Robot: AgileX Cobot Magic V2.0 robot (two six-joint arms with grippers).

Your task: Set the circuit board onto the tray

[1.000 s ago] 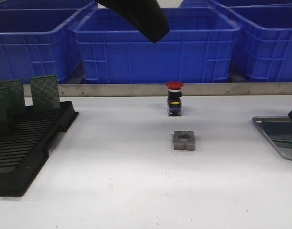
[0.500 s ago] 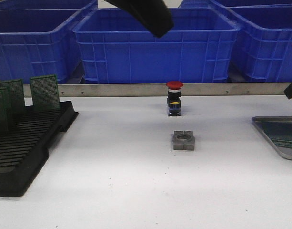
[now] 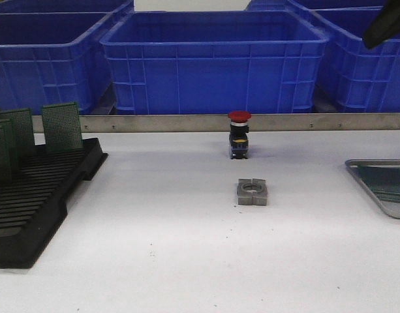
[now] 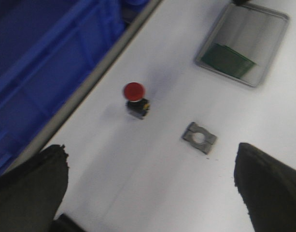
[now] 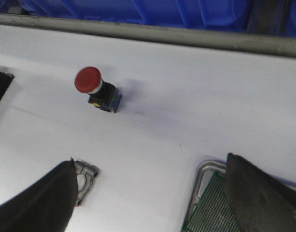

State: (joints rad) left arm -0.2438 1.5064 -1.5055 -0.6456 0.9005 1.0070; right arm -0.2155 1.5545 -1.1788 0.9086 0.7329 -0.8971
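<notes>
Fingers wide apart (both empty)

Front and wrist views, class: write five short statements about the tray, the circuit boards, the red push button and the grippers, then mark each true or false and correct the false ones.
1. A green circuit board lies inside the tray. True.
2. The red push button stands nearer the blue bins than the grey metal block does. True.
3. The black slotted rack holds no boards. False: several green boards stand upright in it.
4. The left gripper is shut on a circuit board. False: its fingers are spread apart with nothing between them.
5. The grey metal block rests in the tray. False: it lies on the white table, apart from the tray.
</notes>
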